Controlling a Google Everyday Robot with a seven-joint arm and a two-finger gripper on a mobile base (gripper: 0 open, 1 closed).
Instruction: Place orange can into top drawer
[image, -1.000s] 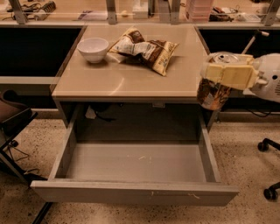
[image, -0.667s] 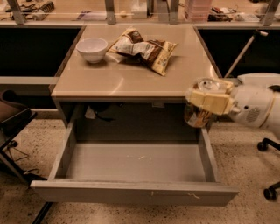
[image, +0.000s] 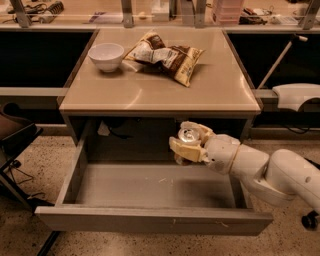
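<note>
The top drawer (image: 150, 192) is pulled open under the beige table, its grey floor bare. My gripper (image: 187, 142) reaches in from the right on a white arm and is shut on the orange can (image: 188, 136), whose silver top faces up. The can hangs upright above the drawer floor, right of its middle, just below the table's front edge. Most of the can's body is hidden by the fingers.
On the table (image: 125, 95) stand a white bowl (image: 106, 55) at the back left and a brown-and-yellow snack bag (image: 167, 55) at the back middle. A dark chair (image: 15, 137) is at the left. A white object sits at the right.
My gripper has carried the can leftward from beside the table's right edge to over the open drawer, and lower.
</note>
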